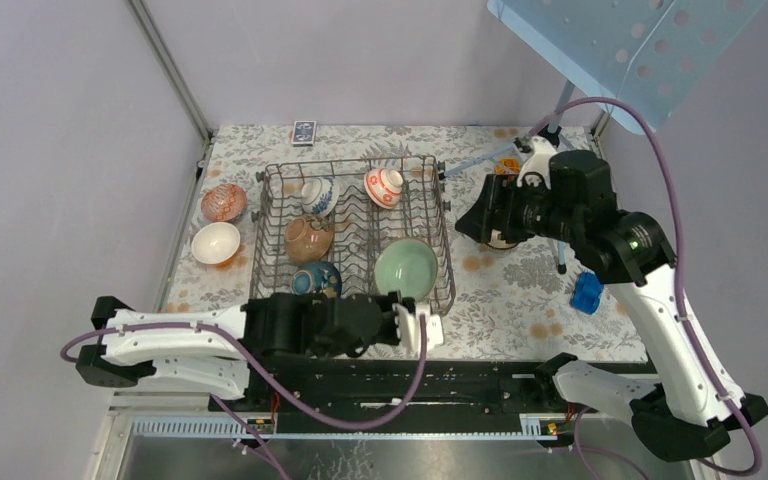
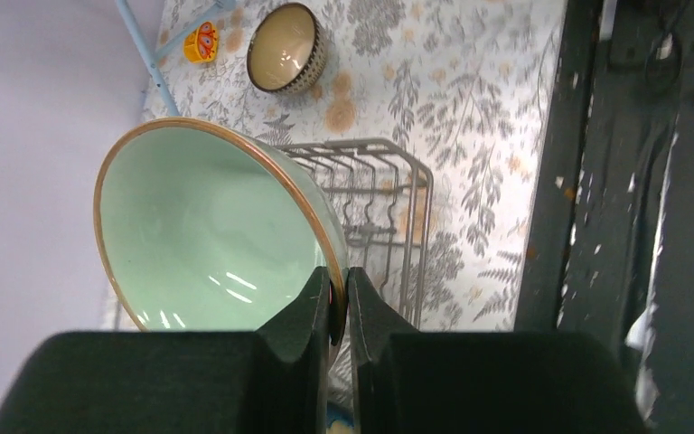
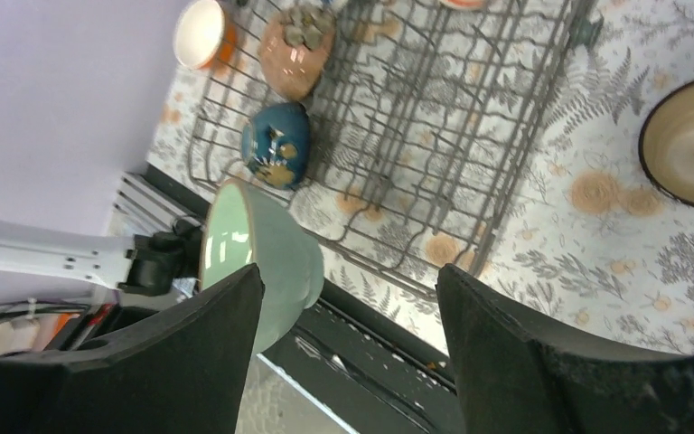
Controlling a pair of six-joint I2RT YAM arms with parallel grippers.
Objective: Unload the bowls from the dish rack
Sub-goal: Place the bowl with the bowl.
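Twin arms, white and black.
White shells on left arm (image 1: 175, 338) and right arm (image 1: 676, 322); black joints and fingers (image 2: 298, 362); purple cables (image 1: 610, 101); small green light (image 1: 639, 240).

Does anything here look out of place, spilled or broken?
Nothing looks spilled or broken. Only non-dishes stand out: a small blue object on the tablecloth right of the dish rack, and a small patterned box at the tablecloth's far edge.

Bowls and cloth, by colour

A mint-green bowl (image 2: 199, 235) with a coppery rim. In the grey dish rack (image 1: 360, 162): a dark-blue flowered bowl (image 3: 276, 145), a pink-brown bowl (image 1: 308, 237), a blue-painted white bowl (image 1: 318, 195) and a red-painted white bowl (image 1: 384, 186). The tablecloth (image 1: 520, 300) is white with grey leaves and orange blooms.
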